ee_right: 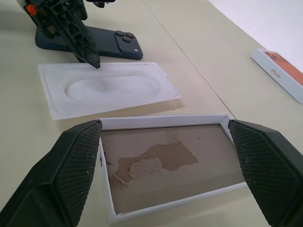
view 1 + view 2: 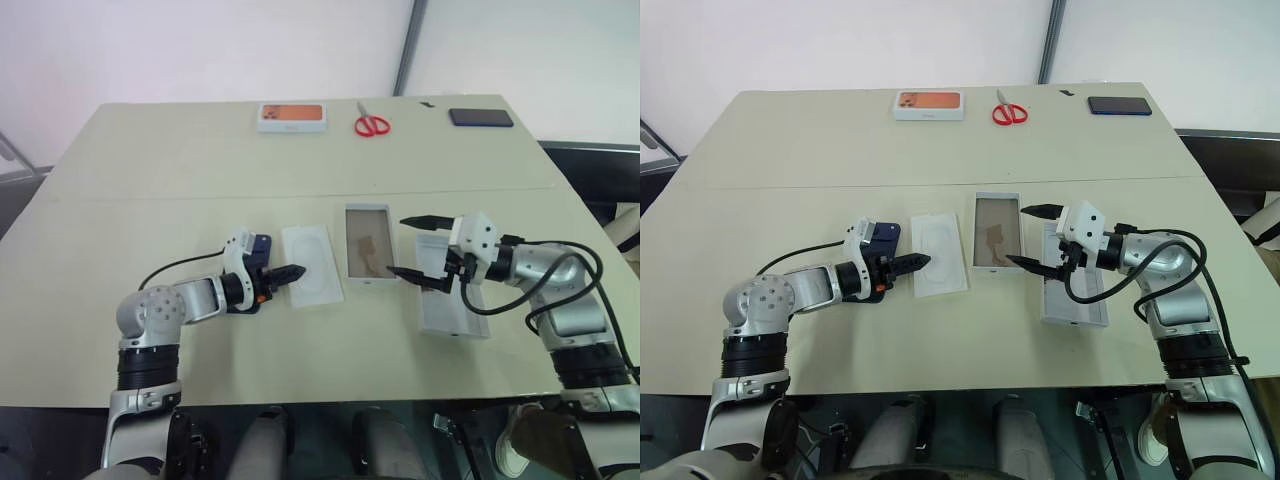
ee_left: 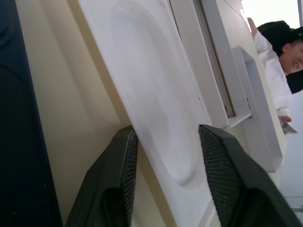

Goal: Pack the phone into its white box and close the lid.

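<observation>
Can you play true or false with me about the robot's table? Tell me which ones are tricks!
1. The white box has nothing in it. True.
2. The phone is already inside the box. False: it lies on the table beside the white insert.
3. The right tool is open. True.
4. The scissors have blue handles. False: they are red.
5. The lid is on the box. False: it lies beside it, under the right arm.

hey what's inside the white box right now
Nothing is inside the white box: its brownish cardboard floor shows bare, with a torn, peeling patch. The phone lies on the table to the left of the white insert. No part of the floor is covered.
</observation>
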Available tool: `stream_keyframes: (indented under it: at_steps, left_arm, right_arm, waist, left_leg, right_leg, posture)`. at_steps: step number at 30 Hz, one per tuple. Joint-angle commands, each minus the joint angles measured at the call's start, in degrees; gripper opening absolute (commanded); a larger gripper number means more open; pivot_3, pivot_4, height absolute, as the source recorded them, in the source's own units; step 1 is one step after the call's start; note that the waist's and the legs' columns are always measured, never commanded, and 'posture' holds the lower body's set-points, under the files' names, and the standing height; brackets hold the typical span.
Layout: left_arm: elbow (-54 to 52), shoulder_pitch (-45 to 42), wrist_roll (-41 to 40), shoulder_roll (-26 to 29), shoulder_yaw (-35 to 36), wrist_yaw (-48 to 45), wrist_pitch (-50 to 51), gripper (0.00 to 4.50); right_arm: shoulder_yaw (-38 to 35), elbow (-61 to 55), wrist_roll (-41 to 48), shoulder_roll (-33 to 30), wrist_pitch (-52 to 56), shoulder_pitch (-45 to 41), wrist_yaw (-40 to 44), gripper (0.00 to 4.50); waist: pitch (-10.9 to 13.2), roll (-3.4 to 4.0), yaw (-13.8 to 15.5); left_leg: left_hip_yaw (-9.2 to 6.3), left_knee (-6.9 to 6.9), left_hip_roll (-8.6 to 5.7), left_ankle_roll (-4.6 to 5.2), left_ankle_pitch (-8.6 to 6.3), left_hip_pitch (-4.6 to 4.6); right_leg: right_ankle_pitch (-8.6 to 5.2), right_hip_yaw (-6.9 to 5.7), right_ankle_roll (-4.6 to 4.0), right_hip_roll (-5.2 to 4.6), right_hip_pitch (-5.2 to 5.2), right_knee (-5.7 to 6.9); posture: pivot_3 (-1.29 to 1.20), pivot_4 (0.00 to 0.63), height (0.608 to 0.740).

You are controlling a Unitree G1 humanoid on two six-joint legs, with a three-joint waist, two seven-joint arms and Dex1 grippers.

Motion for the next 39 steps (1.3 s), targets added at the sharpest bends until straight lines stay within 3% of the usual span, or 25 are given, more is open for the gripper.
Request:
stream_keyframes:
  at_steps: [1, 2, 11, 18, 26, 29, 36, 39]
  left_arm:
    - [0.34, -0.06, 0.07, 0.02, 0.61, 0.37, 0.53, 0.38]
    - [0.3, -0.1, 0.37, 0.27, 0.32, 0.24, 0.25, 0.02]
    - [2.62, -2.26, -3.69, -1.38, 6.86, 2.24, 3.02, 0.02]
    - [6.65, -7.3, -7.69, -2.09, 14.79, 5.8, 5.19, 0.02]
    - [6.6, -8.94, -9.42, -2.58, 16.92, 7.28, 6.64, 0.02]
    - [5.84, -8.79, -10.5, -3.48, 17.77, 8.08, 6.88, 0.0]
    - [5.48, -8.66, -11.41, -4.03, 18.92, 10.46, 6.13, 0.0]
    - [6.12, -9.53, -12.48, -3.74, 19.65, 10.79, 6.72, 0.0]
  right_arm:
    - [-1.06, -1.18, 0.36, -0.06, -0.67, -0.62, -0.39, 4.5]
    - [-1.02, -1.16, 0.34, -0.05, -0.69, -0.63, -0.43, 4.5]
    - [0.36, -0.66, 0.05, 1.16, -0.56, -0.79, -0.32, 4.5]
    - [6.76, 1.4, -5.25, 1.75, 1.24, -1.98, 0.57, 4.5]
    - [12.05, 5.34, -8.86, 3.74, 6.02, -6.77, 1.9, 4.5]
    - [12.22, 6.11, -8.11, 4.11, 8.25, -7.33, 2.88, 3.7]
    - [13.79, 5.78, -9.8, 4.81, 9.68, -7.52, 3.62, 0.11]
    - [13.9, 3.49, -9.07, 4.84, 11.05, -6.73, 4.25, 0.04]
  waist:
    - [-0.01, 0.01, 0.02]
    - [-0.01, 0.01, 0.03]
    - [0.0, 0.0, -0.06]
    - [0.03, -0.05, -0.03]
    - [0.03, -0.06, -0.14]
    - [0.04, -0.07, 0.03]
    - [0.05, -0.09, -0.07]
    - [0.05, -0.09, -0.08]
  left_leg:
    - [-0.01, 0.0, 0.0, 0.0, 0.0, 0.0]
    - [0.0, 0.0, 0.0, 0.0, 0.0, 0.02]
    - [0.0, 0.0, 0.01, 0.0, 0.0, 0.02]
    - [-0.01, 0.0, -0.01, -0.01, 0.01, -0.05]
    - [-0.03, 0.0, -0.01, -0.08, 0.05, -0.08]
    - [-0.03, -0.01, -0.01, -0.1, 0.06, -0.1]
    - [-0.05, 0.02, -0.03, -0.11, 0.06, -0.13]
    - [-0.04, 0.01, -0.02, -0.11, 0.06, -0.13]
  right_leg:
    - [0.0, -0.01, 0.0, 0.0, 0.0, 0.0]
    - [0.0, 0.0, 0.0, 0.0, 0.02, 0.0]
    - [0.0, 0.0, 0.0, 0.01, 0.01, 0.0]
    - [0.0, -0.01, 0.01, 0.01, -0.05, 0.0]
    - [0.0, -0.02, 0.01, 0.03, -0.1, 0.01]
    - [0.0, -0.03, 0.01, 0.02, -0.11, 0.0]
    - [0.0, -0.04, 0.01, 0.01, -0.13, 0.01]
    - [0.0, -0.04, 0.01, 0.05, -0.14, 0.01]
  posture:
    - [0.0, 0.15, 0.74]
    - [0.0, 0.15, 0.74]
    - [0.0, 0.15, 0.74]
    - [0.0, 0.15, 0.74]
    - [0.0, 0.15, 0.74]
    - [0.0, 0.15, 0.74]
    - [0.0, 0.15, 0.74]
    - [0.0, 0.15, 0.74]
